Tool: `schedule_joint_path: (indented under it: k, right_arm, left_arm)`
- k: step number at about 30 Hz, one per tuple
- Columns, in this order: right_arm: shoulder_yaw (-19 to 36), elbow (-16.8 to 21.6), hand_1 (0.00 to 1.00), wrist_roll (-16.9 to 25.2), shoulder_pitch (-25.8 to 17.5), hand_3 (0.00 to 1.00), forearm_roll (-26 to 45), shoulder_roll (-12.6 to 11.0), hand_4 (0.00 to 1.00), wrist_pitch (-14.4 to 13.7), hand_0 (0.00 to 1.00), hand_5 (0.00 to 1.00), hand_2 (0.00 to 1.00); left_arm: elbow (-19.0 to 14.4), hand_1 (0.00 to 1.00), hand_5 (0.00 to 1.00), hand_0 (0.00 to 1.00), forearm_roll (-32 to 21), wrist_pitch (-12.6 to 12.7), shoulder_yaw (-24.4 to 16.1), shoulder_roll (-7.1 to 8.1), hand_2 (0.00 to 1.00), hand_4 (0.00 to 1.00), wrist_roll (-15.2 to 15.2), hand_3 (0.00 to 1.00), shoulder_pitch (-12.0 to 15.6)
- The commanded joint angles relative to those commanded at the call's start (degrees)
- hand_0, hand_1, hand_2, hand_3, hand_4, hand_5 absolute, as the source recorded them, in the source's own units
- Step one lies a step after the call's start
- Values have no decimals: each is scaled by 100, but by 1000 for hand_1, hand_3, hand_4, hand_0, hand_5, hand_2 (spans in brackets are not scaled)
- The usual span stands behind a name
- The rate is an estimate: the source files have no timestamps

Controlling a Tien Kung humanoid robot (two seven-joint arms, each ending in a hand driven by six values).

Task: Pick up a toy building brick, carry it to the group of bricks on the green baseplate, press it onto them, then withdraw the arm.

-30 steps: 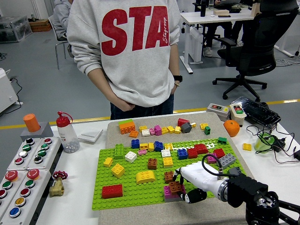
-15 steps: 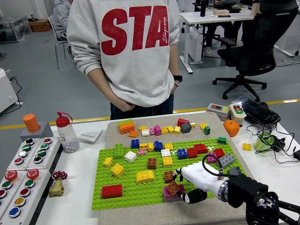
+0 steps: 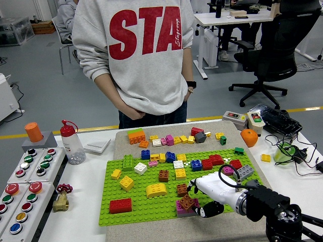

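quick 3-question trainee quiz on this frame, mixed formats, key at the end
1. True or false: the white right hand is over the green baseplate.
2. The small brown brick beside the hand sits on top of: A) a pink brick, B) a red brick, C) bare baseplate.
3. Fill in: the red-capped clear plastic bottle stands to the ___ of the baseplate.

Key: 1 true. 2 A, the pink brick. 3 left.
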Motion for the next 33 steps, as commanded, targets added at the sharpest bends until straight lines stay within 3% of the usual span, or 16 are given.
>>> schedule_joint_path:
  k: [15, 31, 32, 33]
  right_arm:
    - [3, 95, 616, 19, 14, 742, -166, -53, 693, 110, 607, 370, 712]
    - [-32, 74, 630, 11, 40, 679, -267, -32, 695, 34, 615, 375, 726]
    - [-32, 76, 679, 15, 40, 670, -270, -31, 694, 26, 634, 375, 814]
    - [-33, 78, 679, 18, 40, 670, -272, -31, 694, 19, 634, 375, 814]
  left_arm:
    - [5, 594, 963, 629, -10, -2, 4, 5, 604, 330, -13, 398, -12]
    - [8, 592, 963, 629, 4, -4, -3, 7, 604, 331, -17, 397, -21]
    - [8, 592, 963, 629, 6, -4, -4, 7, 604, 331, -17, 398, -21]
    - [8, 592, 963, 629, 7, -5, -4, 7, 604, 331, -17, 398, -21]
